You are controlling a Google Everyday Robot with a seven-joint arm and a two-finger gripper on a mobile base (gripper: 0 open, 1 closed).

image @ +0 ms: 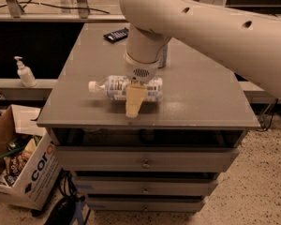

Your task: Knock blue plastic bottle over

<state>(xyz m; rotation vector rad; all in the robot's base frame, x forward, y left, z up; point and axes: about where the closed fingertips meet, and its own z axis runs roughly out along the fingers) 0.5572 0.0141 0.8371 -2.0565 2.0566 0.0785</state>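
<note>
**A:** Camera view, far left: a white pump bottle (24,73) stands on the low ledge. Below it, on the floor, is an open cardboard box (33,175).

**B:** Noted. And the cabinet?

**A:** Grey cabinet (201,102) with drawers down the front. The blue plastic bottle (110,87) lies on its side near the front edge of the top. Its white cap (92,86) points left and the label faces up.

**B:** Where is the gripper?

**A:** The gripper (133,102) hangs straight down over the middle of the bottle. Its tan tip reaches the tabletop just in front of the bottle and covers part of the label. Can't tell whether it is open or closed, or whether it has hold of anything.

**B:** Anything further back?

**A:** A dark flat gadget (116,34) sits at the rear of the top. To its right is a can (163,56), mostly hidden behind the wrist. The thick white arm (215,27) runs off to the upper right.
</note>
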